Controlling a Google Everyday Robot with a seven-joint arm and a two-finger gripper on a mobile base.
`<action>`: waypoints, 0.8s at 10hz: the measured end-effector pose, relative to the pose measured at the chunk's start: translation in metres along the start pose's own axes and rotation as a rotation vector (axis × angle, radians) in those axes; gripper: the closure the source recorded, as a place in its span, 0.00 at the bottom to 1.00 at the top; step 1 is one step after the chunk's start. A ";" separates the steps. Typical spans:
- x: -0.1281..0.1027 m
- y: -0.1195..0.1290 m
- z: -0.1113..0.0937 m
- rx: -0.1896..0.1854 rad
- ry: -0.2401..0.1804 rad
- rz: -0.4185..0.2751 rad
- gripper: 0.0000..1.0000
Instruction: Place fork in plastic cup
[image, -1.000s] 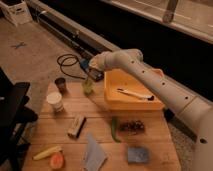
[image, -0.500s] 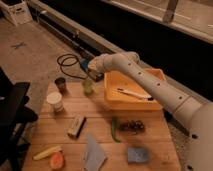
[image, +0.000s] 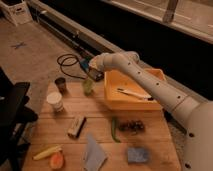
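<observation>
One arm reaches across the wooden table (image: 100, 112), its pincer (image: 91, 74) poised just above the plastic cup (image: 88, 86), jaws clenched. The fork cannot be made out; whether it is pinched there is too dim to tell. Right of the pincer sits an orange bin (image: 134, 97) holding a pale-handled utensil (image: 134, 93). Left of it stand a small dark cup (image: 61, 84) and a white cup (image: 55, 101)
</observation>
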 end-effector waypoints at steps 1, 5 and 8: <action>0.002 -0.001 0.001 0.002 0.002 0.005 1.00; 0.011 -0.001 0.007 0.003 0.010 0.034 1.00; 0.023 0.008 0.013 -0.005 0.023 0.063 1.00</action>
